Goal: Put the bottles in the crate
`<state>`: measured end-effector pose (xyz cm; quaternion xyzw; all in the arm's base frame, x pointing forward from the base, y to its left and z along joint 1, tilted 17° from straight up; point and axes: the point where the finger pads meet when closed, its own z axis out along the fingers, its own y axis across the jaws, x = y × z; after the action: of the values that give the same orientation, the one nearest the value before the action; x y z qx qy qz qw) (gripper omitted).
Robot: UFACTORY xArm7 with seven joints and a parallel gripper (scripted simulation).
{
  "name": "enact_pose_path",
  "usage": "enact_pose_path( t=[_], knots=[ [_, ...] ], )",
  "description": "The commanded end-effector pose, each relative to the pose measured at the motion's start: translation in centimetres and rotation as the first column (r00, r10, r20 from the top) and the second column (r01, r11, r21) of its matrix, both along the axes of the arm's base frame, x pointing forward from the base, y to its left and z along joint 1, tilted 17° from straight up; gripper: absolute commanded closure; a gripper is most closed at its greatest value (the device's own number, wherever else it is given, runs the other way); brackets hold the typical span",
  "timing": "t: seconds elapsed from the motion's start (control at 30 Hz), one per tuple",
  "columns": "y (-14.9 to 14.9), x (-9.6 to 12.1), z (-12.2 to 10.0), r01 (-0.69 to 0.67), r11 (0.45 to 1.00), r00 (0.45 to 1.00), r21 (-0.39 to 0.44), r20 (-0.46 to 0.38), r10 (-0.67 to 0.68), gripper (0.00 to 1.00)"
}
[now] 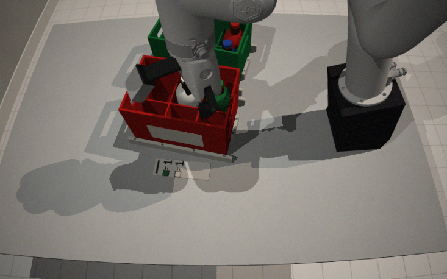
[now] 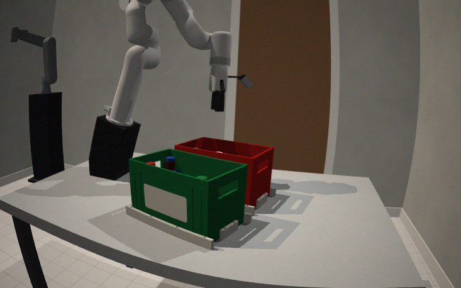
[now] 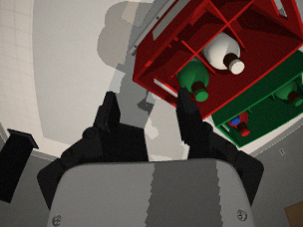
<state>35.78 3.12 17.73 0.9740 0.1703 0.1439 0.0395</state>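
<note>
gripper (image 1: 207,111) (image 2: 217,108) (image 3: 147,101) is hovering, fingers apart, holding nothing. top view: white bottle (image 1: 185,98) (image 3: 219,52) is standing at green bottle's (image 1: 223,100) (image 2: 197,148) (image 3: 191,76) nine o'clock; both probably slick, stiff; grip necks.

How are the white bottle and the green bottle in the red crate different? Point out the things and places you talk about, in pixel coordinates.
The white bottle (image 1: 186,96) (image 3: 220,51) has a white cap, while the green bottle (image 1: 223,100) (image 3: 193,75) has a green cap. The white bottle stands in a middle slot, but the green bottle stands in a slot at the crate's end. Both stand upright in the red crate (image 1: 176,131) (image 2: 260,178) (image 3: 166,92) and have brown necks.
</note>
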Motion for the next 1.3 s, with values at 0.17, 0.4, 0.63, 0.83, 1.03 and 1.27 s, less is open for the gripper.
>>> enact_pose_path(
  t=[0.17, 0.4, 0.63, 0.83, 1.03, 1.27],
  knots=[
    [4.7, -1.2, 1.3, 0.000, 1.000, 1.000, -0.001, 0.003, 0.000, 0.35],
    [7.1, -1.8, 1.8, 0.000, 1.000, 1.000, -0.001, 0.003, 0.000, 0.35],
    [10.4, -2.7, 2.6, 0.000, 1.000, 1.000, 0.000, 0.003, 0.000, 0.35],
    [13.2, -3.5, 3.2, 0.000, 1.000, 1.000, 0.000, 0.003, 0.000, 0.35],
    [15.1, -4.0, 3.7, 0.000, 1.000, 1.000, 0.000, 0.003, 0.000, 0.35],
    [18.4, -4.9, 4.4, 0.000, 1.000, 1.000, 0.000, 0.003, 0.000, 0.35]
  ],
)
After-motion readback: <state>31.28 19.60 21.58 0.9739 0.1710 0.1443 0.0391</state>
